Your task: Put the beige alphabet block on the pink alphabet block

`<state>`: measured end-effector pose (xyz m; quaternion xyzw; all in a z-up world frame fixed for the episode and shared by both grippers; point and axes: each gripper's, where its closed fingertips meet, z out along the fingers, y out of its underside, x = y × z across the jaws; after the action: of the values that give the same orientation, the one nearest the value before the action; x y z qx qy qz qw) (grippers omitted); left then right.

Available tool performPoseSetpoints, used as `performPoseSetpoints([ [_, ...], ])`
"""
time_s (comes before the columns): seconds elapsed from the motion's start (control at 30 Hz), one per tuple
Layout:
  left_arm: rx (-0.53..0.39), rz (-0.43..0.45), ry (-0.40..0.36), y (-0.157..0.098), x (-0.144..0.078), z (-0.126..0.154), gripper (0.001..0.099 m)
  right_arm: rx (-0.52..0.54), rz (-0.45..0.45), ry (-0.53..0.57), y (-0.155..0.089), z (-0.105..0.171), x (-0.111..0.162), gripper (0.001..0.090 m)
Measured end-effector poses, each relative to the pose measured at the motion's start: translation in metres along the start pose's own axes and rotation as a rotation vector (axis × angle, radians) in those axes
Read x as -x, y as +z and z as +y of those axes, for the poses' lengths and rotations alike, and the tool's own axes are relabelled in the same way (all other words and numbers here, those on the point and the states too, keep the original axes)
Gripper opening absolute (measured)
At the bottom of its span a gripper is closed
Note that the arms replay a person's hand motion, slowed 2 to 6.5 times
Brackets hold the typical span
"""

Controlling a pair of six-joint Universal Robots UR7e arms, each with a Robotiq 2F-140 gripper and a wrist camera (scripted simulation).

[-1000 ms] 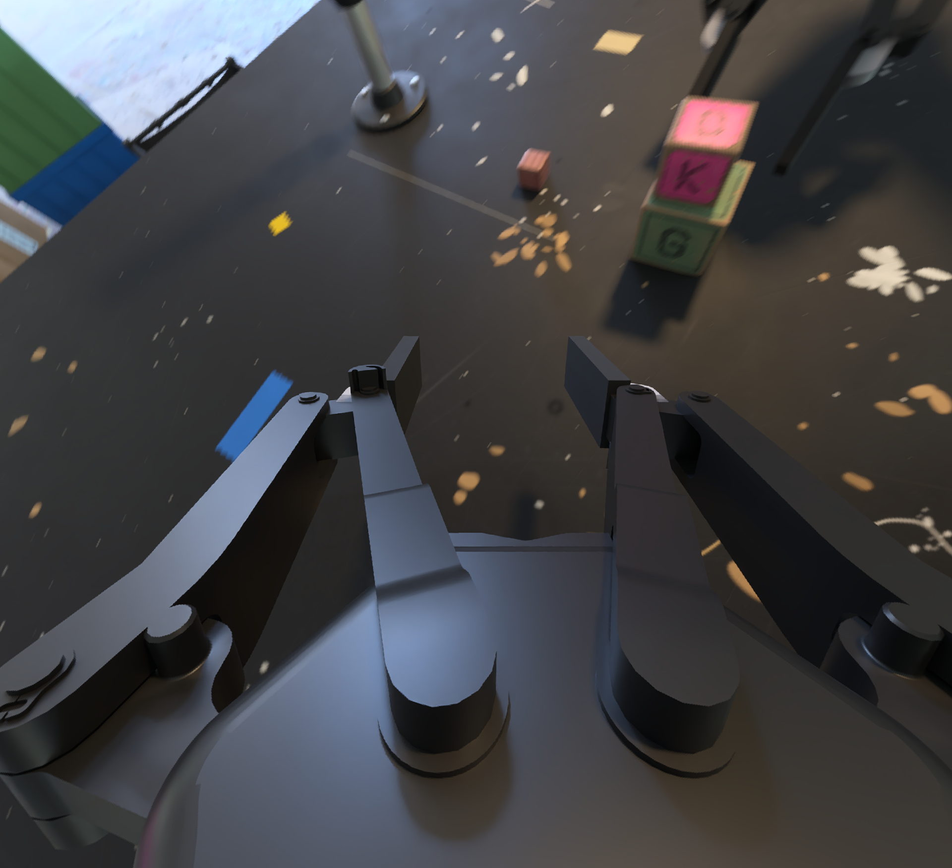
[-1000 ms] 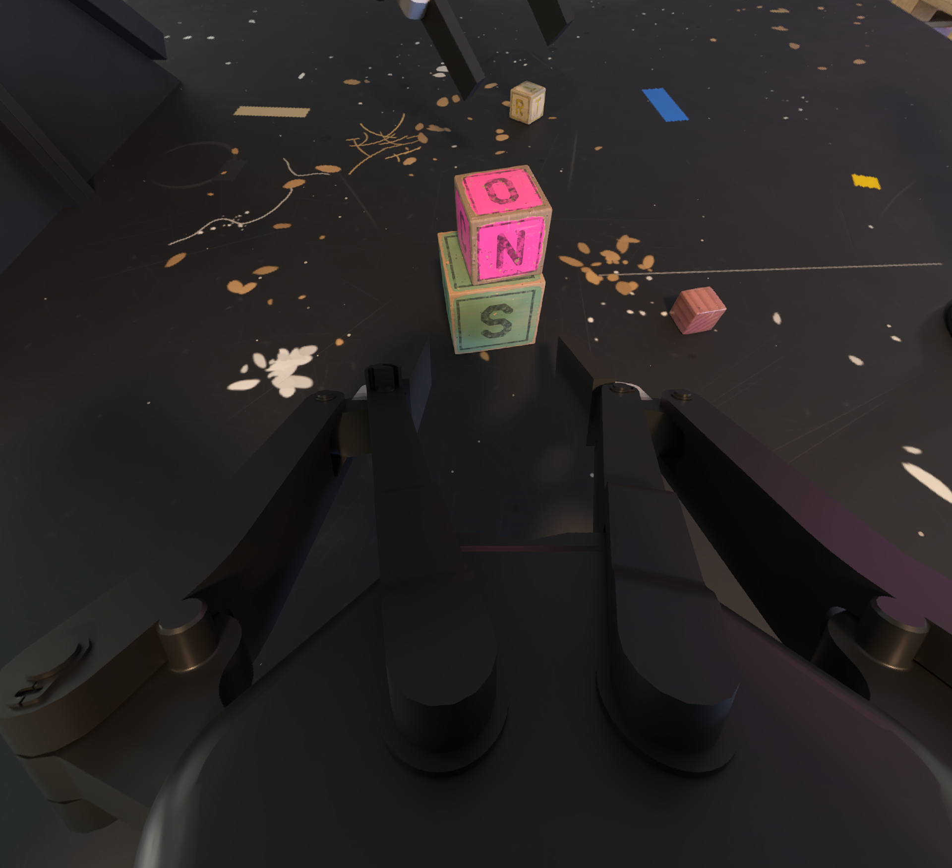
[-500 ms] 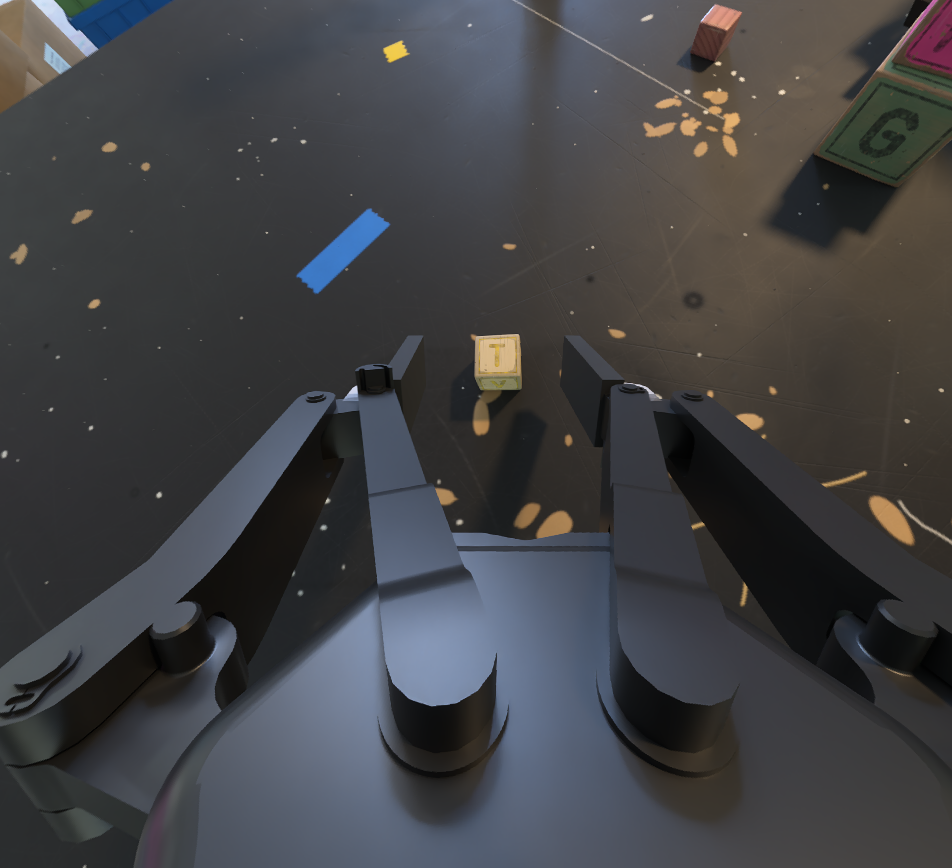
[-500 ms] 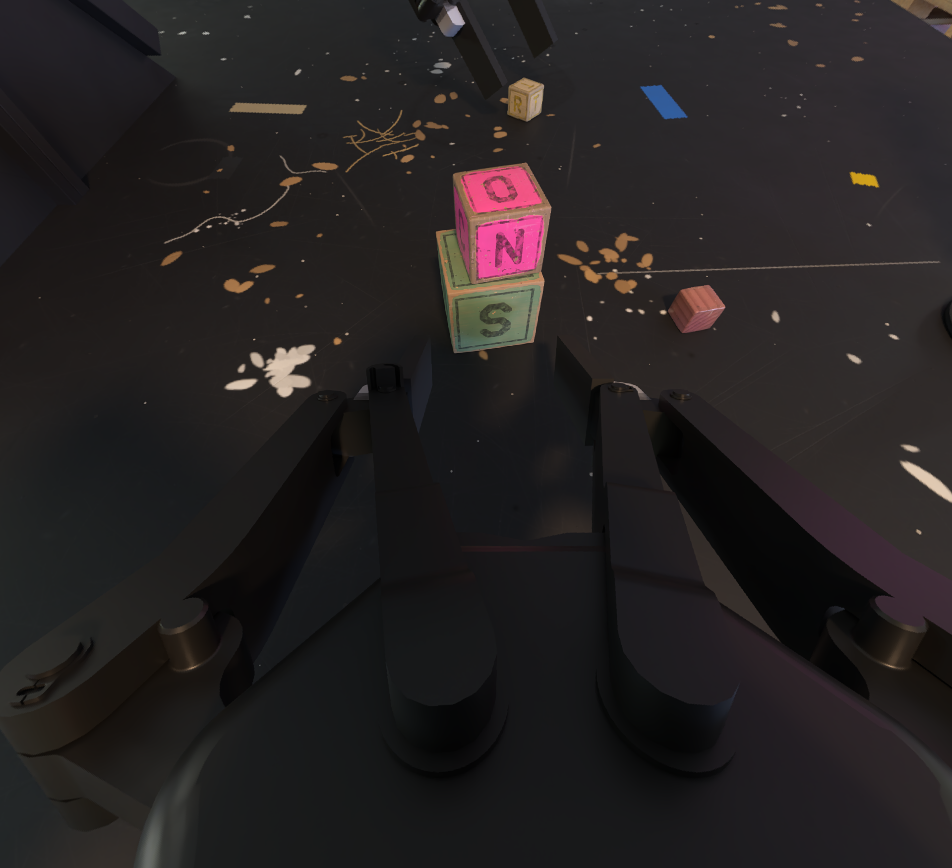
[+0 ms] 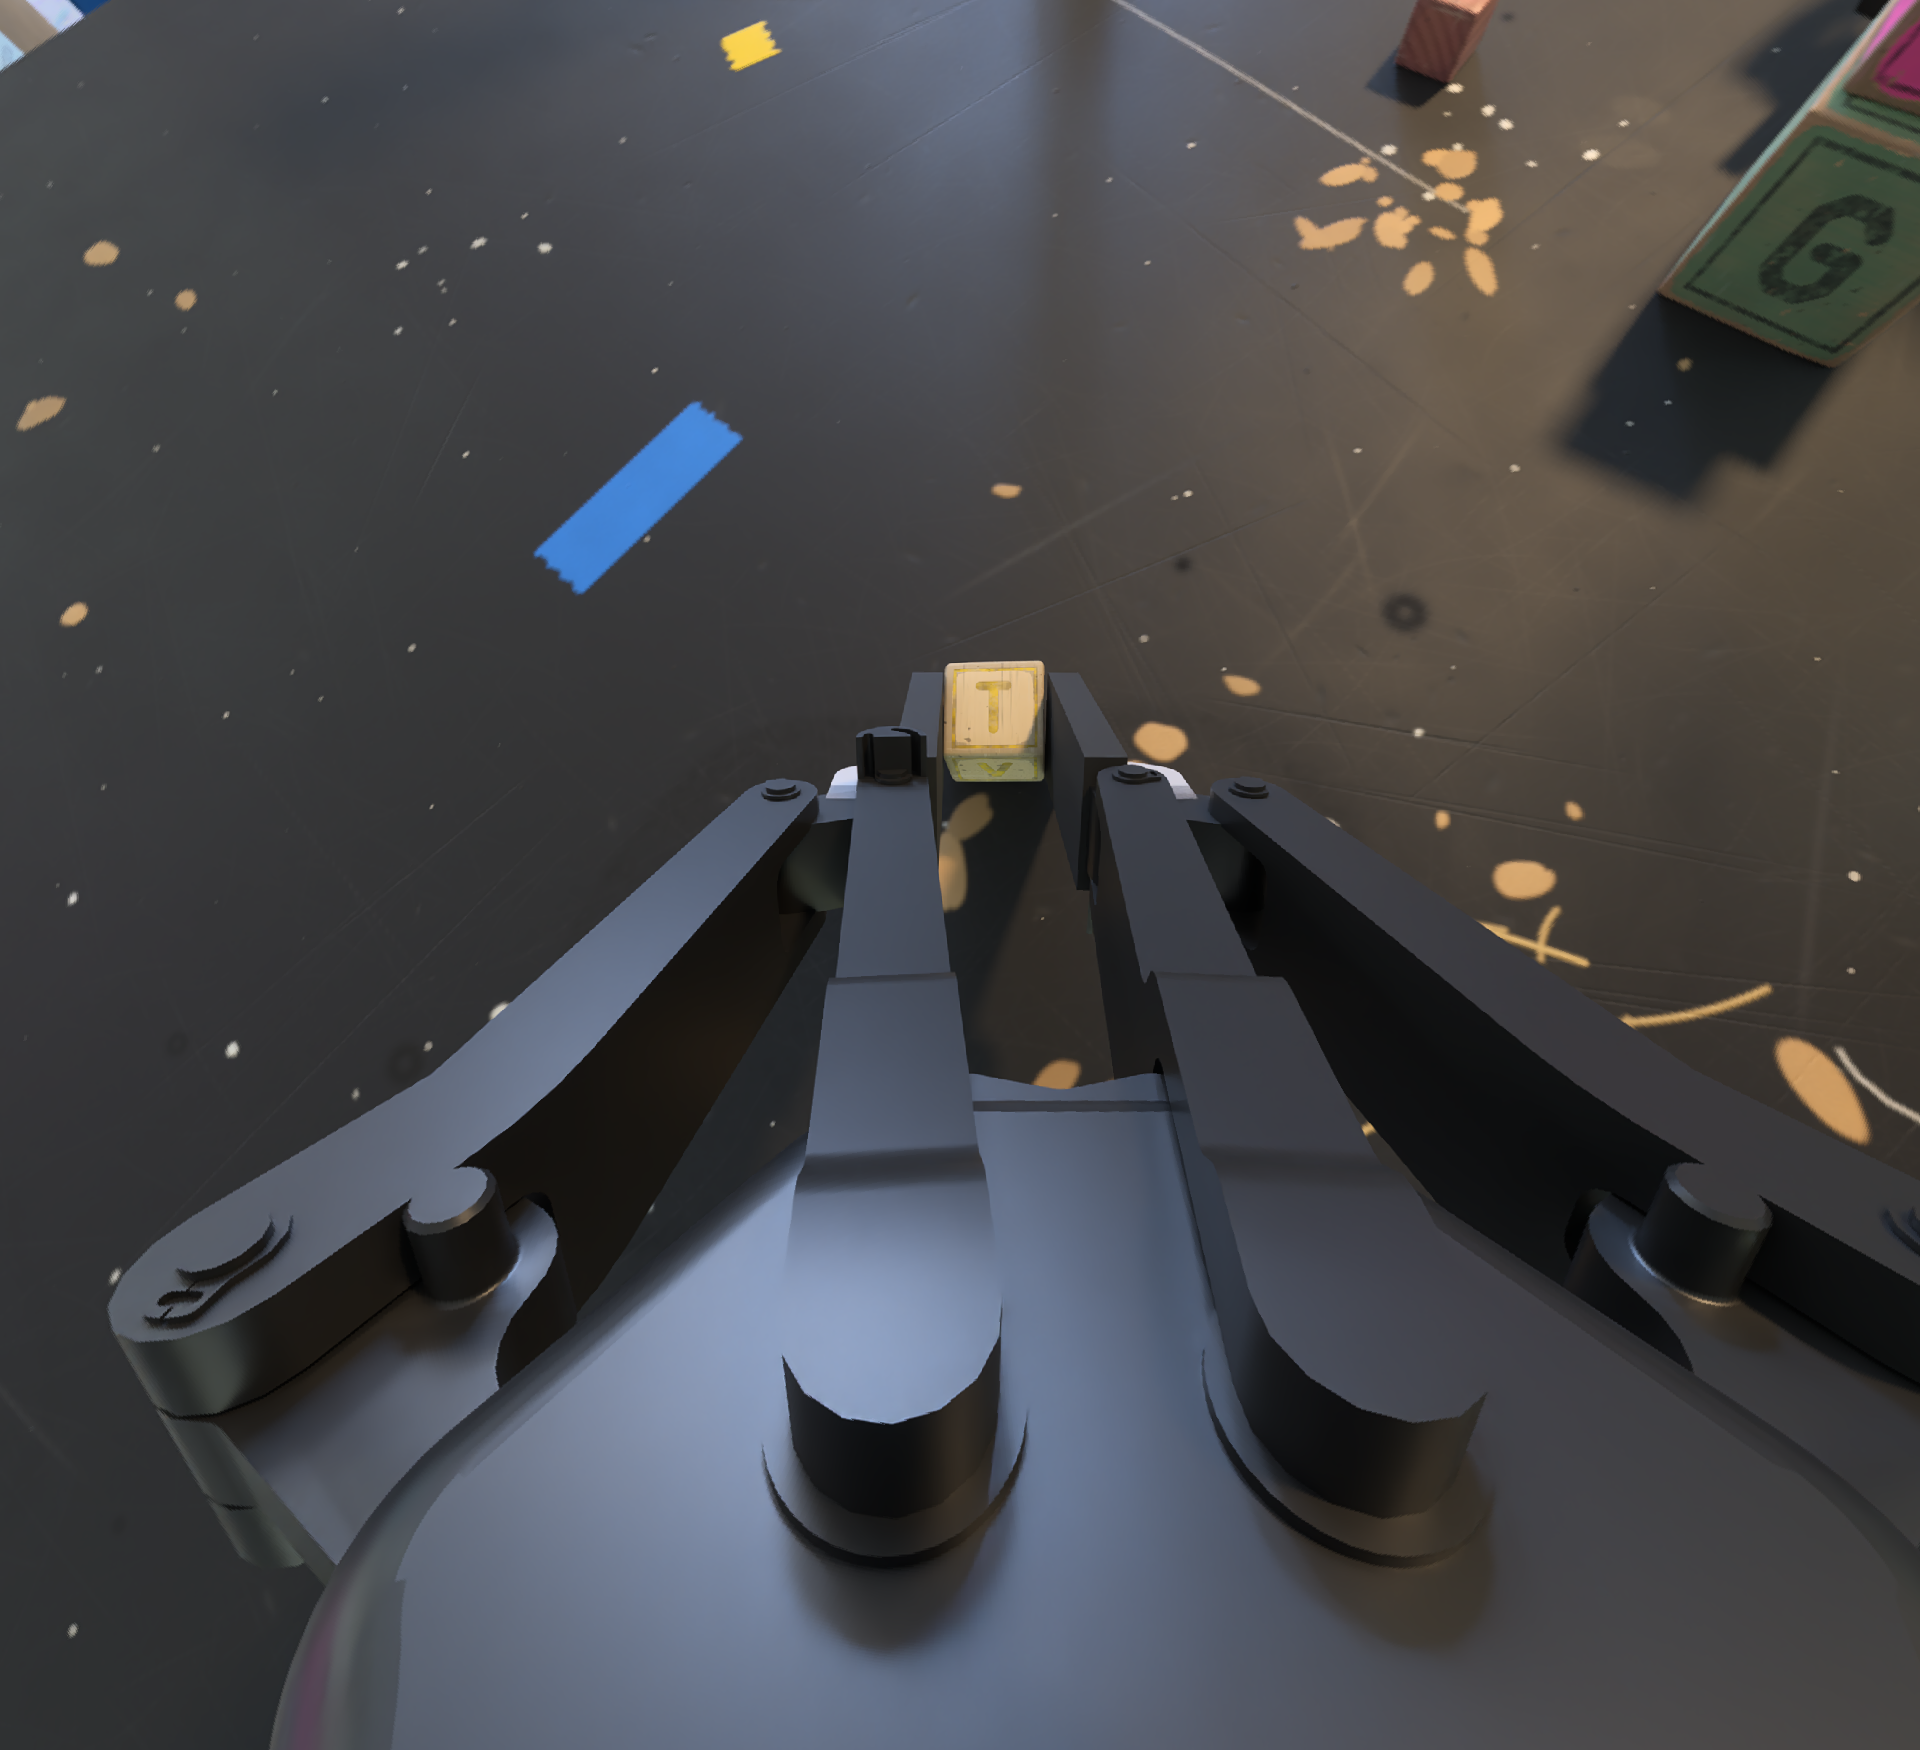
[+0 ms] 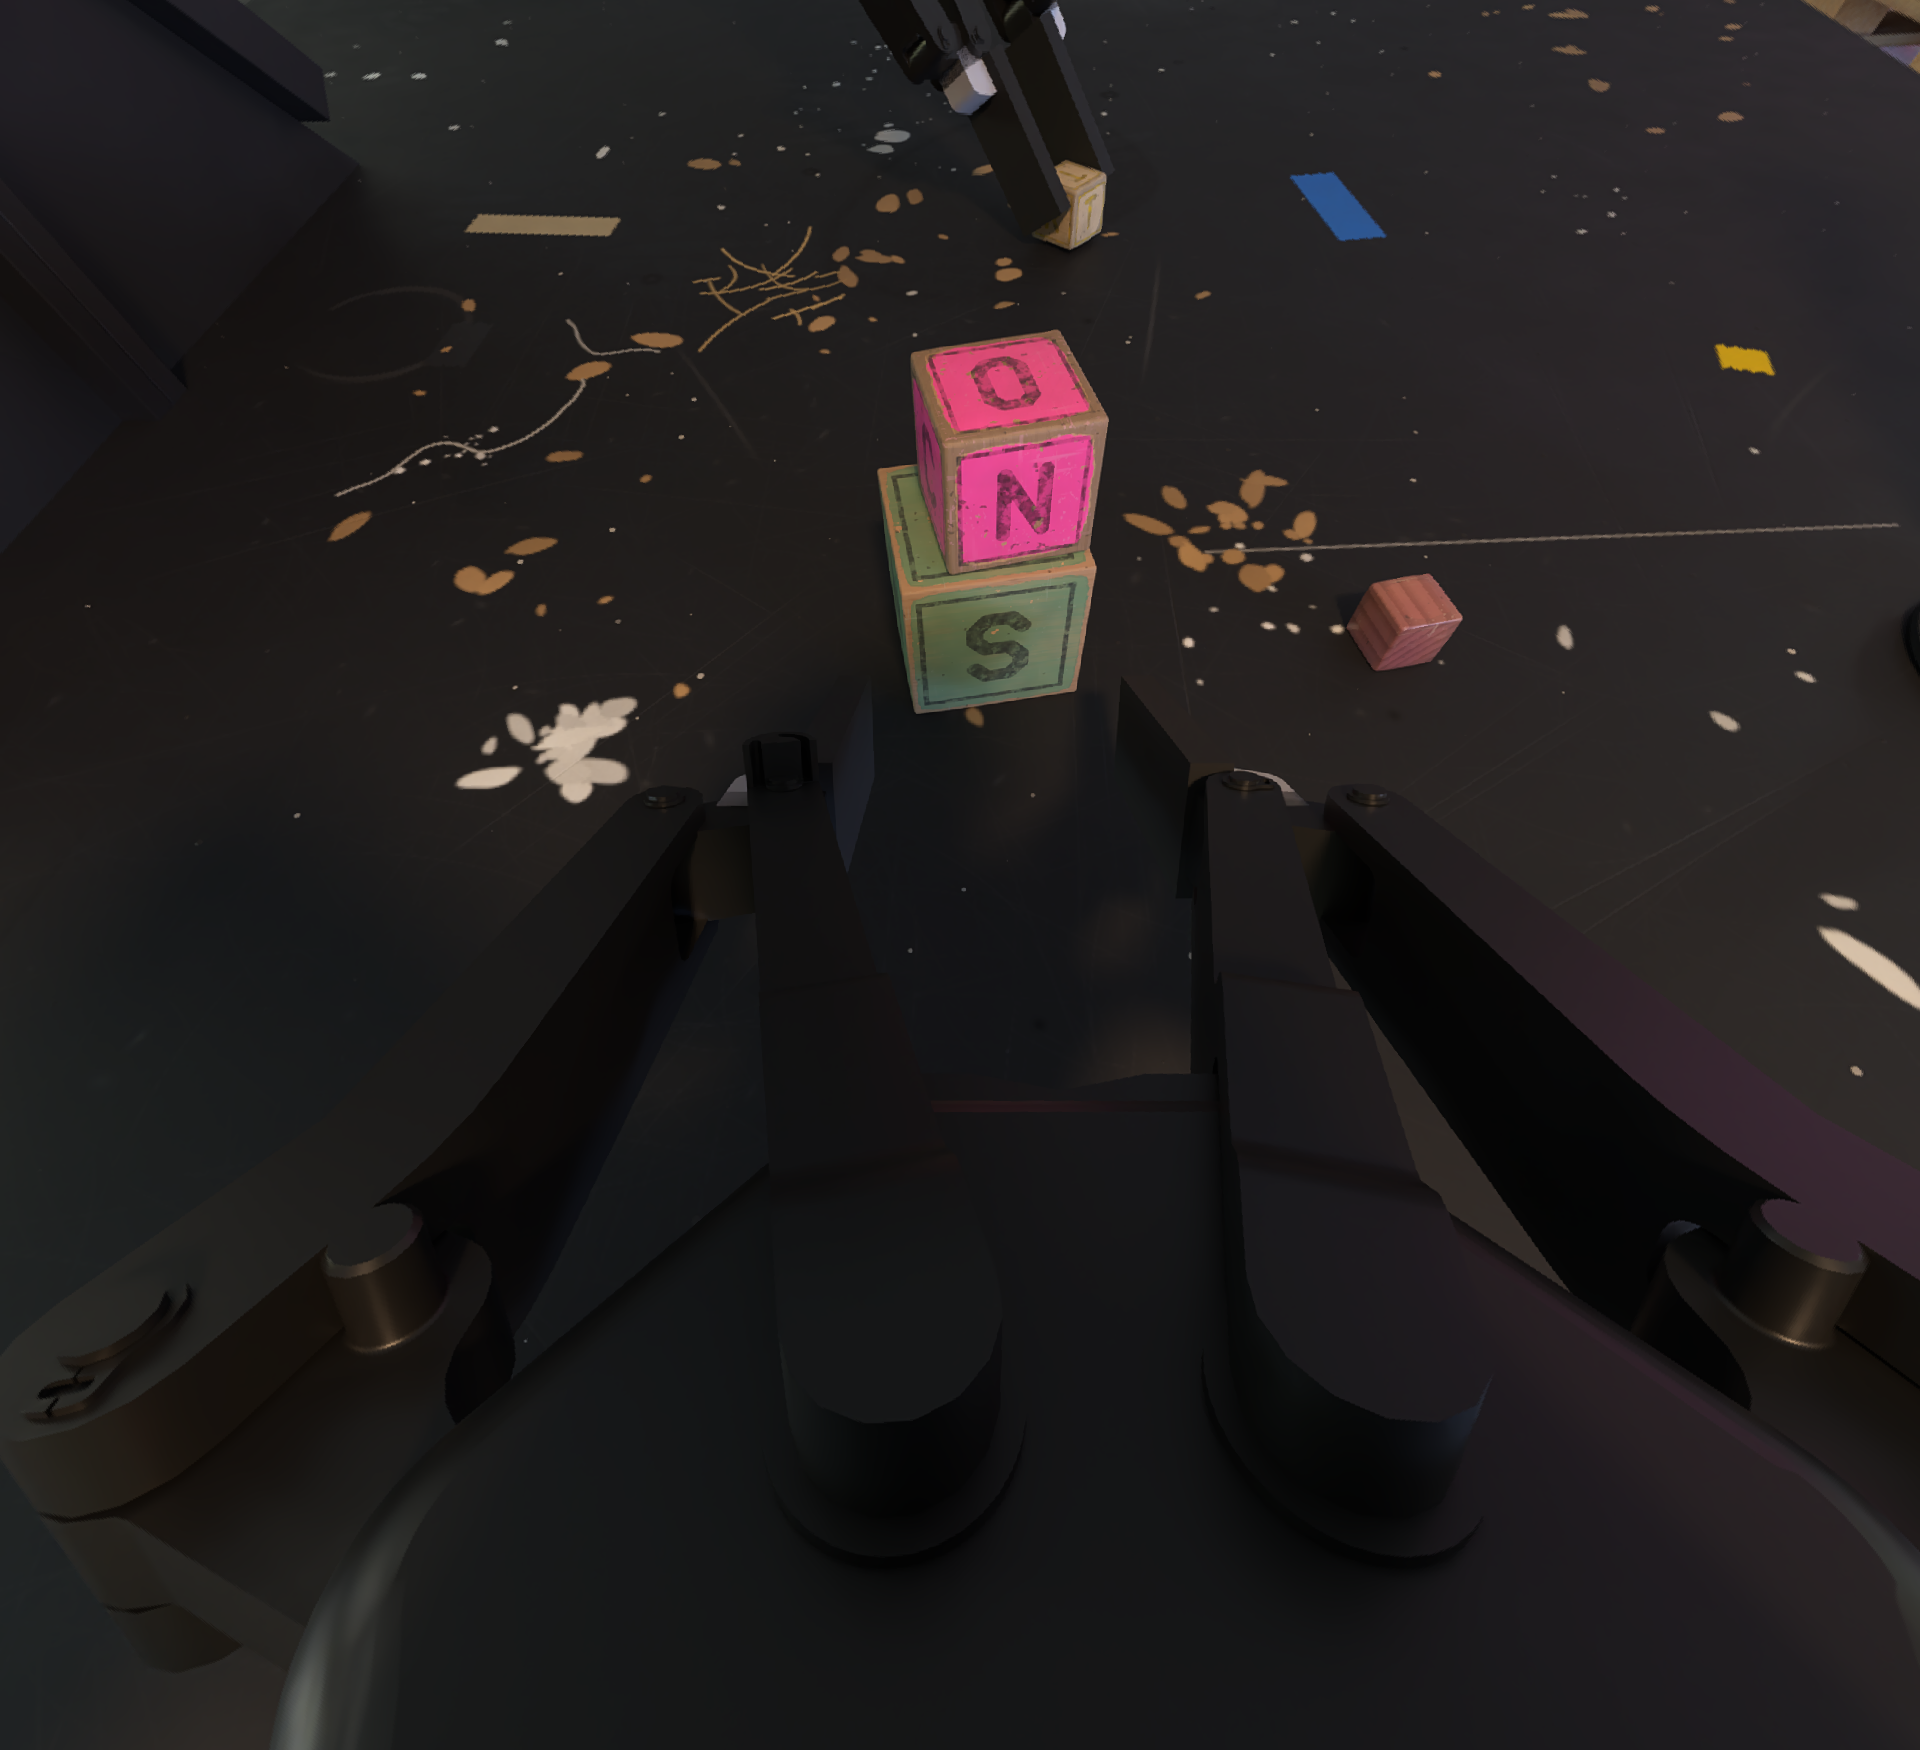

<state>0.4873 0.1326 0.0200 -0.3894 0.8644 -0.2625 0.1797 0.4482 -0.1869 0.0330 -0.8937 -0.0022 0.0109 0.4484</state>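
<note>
1. Beige block (image 5: pixel 993 719) sits on the table (image 5: pixel 727 266), pinched between the left gripper (image 5: pixel 995 734) fingertips, which touch both its sides.
2. Ahead and right of those jaws, well apart, the pink block (image 6: pixel 1006 449) rests on a green block (image 6: pixel 987 630).
3. Right gripper (image 6: pixel 987 755) hangs spread and empty, the stack just ahead of its tips.
4. Reddish cube (image 6: pixel 1405 620) lies right of the stack.
</note>
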Motion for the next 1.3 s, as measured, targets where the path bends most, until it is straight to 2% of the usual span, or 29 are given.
performPoseSetpoints([
  [0.2,-0.075,0.04,0.078,-0.008,-0.027,-0.032,0.0266,0.001,-0.004,-0.001,0.0,0.0,0.001,0.0626],
  [0.4,-0.22,0.161,0.164,-0.024,-0.078,-0.089,0.0266,0.003,-0.007,0.0,0.0,0.0,0.001,0.0624],
  [0.57,-0.271,0.252,0.272,-0.029,-0.126,-0.131,0.0266,0.002,-0.006,-0.003,0.0,0.0,0.001,0.0622],
  [0.8,-0.276,0.37,0.4,-0.03,-0.187,-0.169,0.0266,0.001,-0.006,-0.006,0.0,0.0,0.001,0.0621],
  [0.97,-0.203,0.433,0.466,-0.022,-0.213,-0.174,0.0266,0.003,-0.008,-0.01,0.0,0.0,0.002,0.0621],
  [1.2,-0.128,0.45,0.501,-0.009,-0.22,-0.177,0.0266,0.015,-0.016,-0.018,0.002,0.002,0.004,0.062],
  [1.3,-0.101,0.479,0.493,-0.007,-0.222,-0.177,0.0254,0.019,-0.017,-0.021,0.002,0.002,0.004,0.062],
])
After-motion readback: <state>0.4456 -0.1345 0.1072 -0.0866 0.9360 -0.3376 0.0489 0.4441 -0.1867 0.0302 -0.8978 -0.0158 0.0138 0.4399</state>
